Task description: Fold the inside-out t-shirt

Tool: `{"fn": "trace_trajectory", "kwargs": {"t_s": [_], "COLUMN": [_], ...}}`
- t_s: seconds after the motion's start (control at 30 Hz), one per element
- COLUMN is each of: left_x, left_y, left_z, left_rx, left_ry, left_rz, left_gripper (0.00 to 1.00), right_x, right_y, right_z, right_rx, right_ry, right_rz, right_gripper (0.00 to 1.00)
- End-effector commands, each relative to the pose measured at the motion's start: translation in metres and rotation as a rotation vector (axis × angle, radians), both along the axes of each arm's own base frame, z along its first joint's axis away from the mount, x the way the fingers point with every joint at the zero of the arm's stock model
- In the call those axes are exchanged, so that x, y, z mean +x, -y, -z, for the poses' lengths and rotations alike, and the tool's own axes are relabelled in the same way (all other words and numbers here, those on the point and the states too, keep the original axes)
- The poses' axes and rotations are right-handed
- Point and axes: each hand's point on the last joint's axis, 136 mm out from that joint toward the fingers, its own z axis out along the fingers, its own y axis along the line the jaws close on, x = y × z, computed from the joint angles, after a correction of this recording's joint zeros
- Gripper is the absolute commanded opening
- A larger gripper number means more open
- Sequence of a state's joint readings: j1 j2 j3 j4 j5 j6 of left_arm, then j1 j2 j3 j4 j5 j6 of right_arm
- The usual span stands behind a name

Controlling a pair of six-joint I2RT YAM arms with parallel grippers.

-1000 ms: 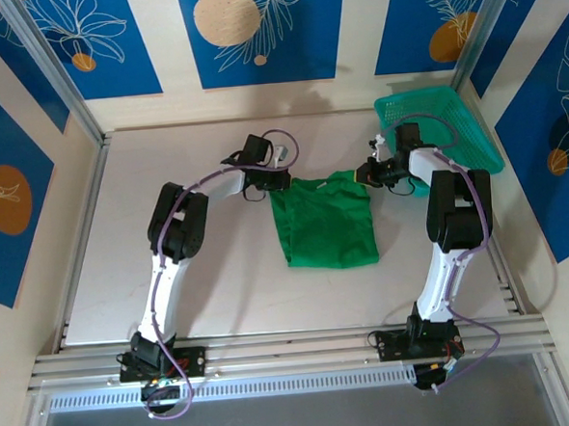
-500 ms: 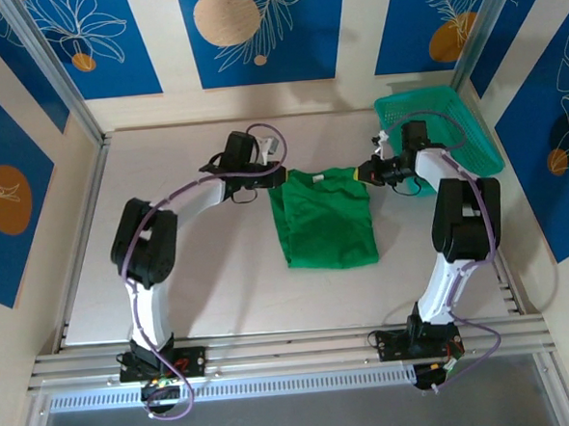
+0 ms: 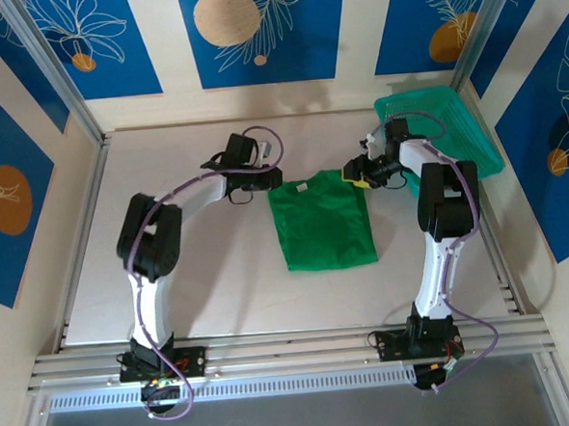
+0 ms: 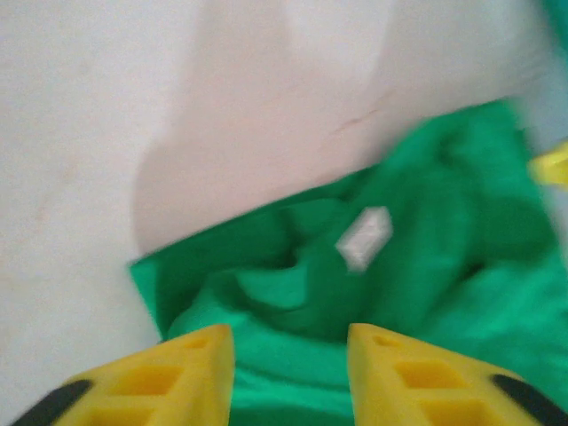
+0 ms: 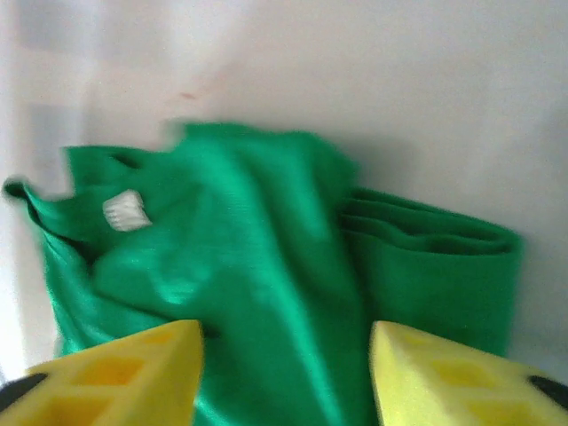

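Table (image 3: 202, 286): the inside-out t-shirt (image 3: 322, 222) lies flat mid-table between the two arms, collar toward the far edge, hem toward the bases. Its outline is roughly square. The right wrist view shows stacked layers along one side edge, so the side folds look done. The crosswise fold, collar to hem, looks yet to do; roughly halfway, by my reading. The teal basket (image 3: 443, 126) sits at far right, apart from the shirt.

The left end effector (image 3: 263, 183) is at the shirt's far-left corner, the right end effector (image 3: 359, 174) at its far-right corner. Both have fingers spread wide over the cloth, nothing clamped. The white neck label (image 3: 302, 186) faces up.

Against a second ago: the far edge was bunched with no collar showing; now it is spread and the label is exposed. The left elbow has swung outward, and the right end effector sits slightly further inward.
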State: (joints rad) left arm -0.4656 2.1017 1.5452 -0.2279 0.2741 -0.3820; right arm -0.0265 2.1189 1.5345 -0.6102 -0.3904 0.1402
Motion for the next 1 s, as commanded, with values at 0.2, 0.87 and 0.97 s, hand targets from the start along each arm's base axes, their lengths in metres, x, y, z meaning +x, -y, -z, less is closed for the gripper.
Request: {"fn": "trace_trajectory", "kwargs": {"t_s": [0.2,0.87,0.97], "left_x": [0.020,0.000,-0.008], "left_y": [-0.030,0.022,0.019], "left_z": [0.005,0.074,0.085], "left_rx": [0.092,-0.070,-0.032], "left_ry": [0.005,-0.237,-0.279], "left_rz": [-0.045,0.101,0.100], "left_gripper": [0.64,0.64,0.61], "right_x": [0.016,0.007,0.004], "right_y": [0.031,-0.024,-0.026], "right_z": [-0.030,0.024,0.026], "right_rx": [-0.173,-0.043,-0.075], "right_ry": [0.135,-0.108,-0.119], "right_rz": [0.024,-0.143,-0.165], "right_gripper": [0.68,0.56,0.54]}}
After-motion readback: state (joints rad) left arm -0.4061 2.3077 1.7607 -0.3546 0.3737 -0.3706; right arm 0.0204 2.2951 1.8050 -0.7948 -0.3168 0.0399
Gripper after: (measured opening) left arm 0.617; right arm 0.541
